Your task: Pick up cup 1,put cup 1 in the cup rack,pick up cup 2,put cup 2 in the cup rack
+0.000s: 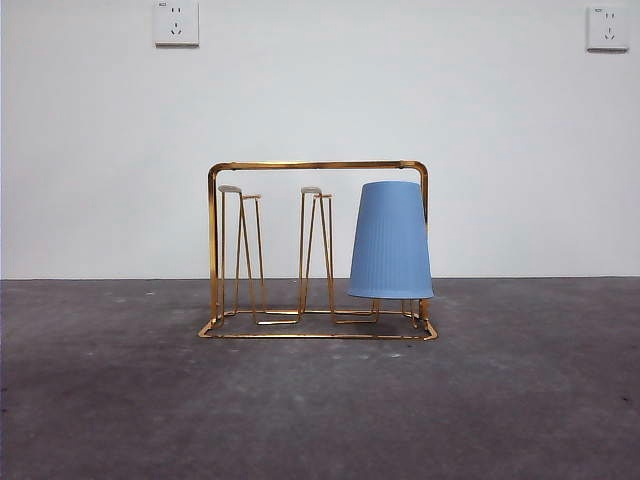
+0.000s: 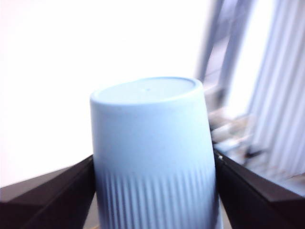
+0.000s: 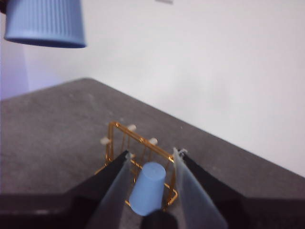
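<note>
Sitting upside down on the cup rack's [image 1: 318, 250] rightmost prongs is one blue cup [image 1: 391, 240]; the rack stands on the grey counter [image 1: 320, 400]. High above, the left hand [image 2: 155, 191] grips a second blue cup [image 2: 152, 148]. The right hand [image 3: 152, 191] hangs open above the rack.

Even light out front, glare and blur at the wrists.

Your front view is sharp and evenly lit, the rack [image 1: 318, 250] casting almost no shadow on the table [image 1: 120, 400]. Your left wrist view is blown out white behind the cup [image 2: 152, 152], its background smeared out of focus. Your right wrist view is soft, with the wall [image 3: 214, 57] bright and the near edge dark.
</note>
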Robot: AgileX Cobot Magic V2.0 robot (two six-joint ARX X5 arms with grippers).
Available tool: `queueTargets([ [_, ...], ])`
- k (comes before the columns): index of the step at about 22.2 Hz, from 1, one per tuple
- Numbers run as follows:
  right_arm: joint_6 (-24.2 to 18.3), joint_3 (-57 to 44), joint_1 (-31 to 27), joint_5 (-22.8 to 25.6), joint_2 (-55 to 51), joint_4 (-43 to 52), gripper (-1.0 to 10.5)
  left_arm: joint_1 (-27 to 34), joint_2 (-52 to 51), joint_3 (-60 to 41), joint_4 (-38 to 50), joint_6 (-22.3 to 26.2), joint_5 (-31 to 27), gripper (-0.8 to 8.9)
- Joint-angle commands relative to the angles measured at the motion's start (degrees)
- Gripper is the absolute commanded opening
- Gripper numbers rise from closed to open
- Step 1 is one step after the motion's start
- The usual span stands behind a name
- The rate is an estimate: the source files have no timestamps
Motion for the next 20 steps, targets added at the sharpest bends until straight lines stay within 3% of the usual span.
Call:
queueTargets([
  [1,0.66,-0.44,-0.02,0.33,-0.15,-0.20,1.6,-0.59,-0.85,-0.11,-8.50,8.94,-8.48,-0.06],
  [5,1.51,-0.44,-0.02,0.33,-0.15,-0.72,1.6,-0.59,-1.99,-2.45,-13.57,9.51,-14.53,-0.06],
  [13,2.14,-0.44,-0.02,0.35,-0.20,-3.06,1.6,0.11,-6.93,-24.33,7.61,9.16,-17.86,-0.06],
  [20,4.13,-0.44,-0.02,0.33,-0.20,-5.03,1.6,4.98,-4.07,-32.98,17.11,10.69,-15.98,-0.06],
])
